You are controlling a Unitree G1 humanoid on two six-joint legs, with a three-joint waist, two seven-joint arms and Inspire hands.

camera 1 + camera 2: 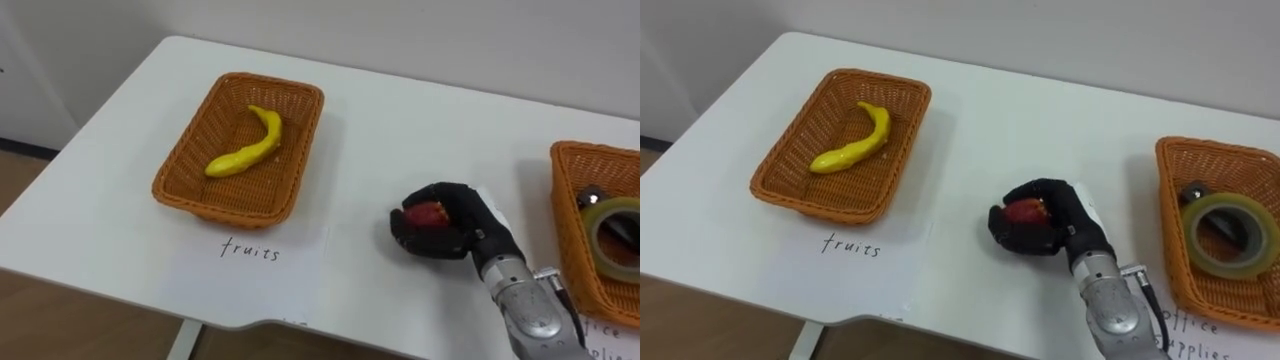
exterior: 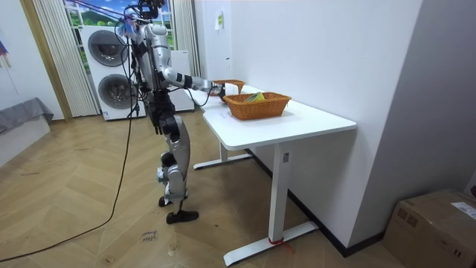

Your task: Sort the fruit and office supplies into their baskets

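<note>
Right hand (image 1: 1058, 228) rests on the white table (image 1: 970, 120), fingers curled around a red fruit (image 1: 1025, 212); banana (image 1: 852, 146) in basket (image 1: 810, 203) at ten o'clock

Right arm: enters the eye views at 5 o'clock, forearm running toward 11 o'clock, wrist straight. My right hand (image 1: 1062, 218) is thumb side up, with my fingers and thumb curled round a red fruit (image 1: 1024, 211). Room view: I stand upright, right arm extended forward.
</note>
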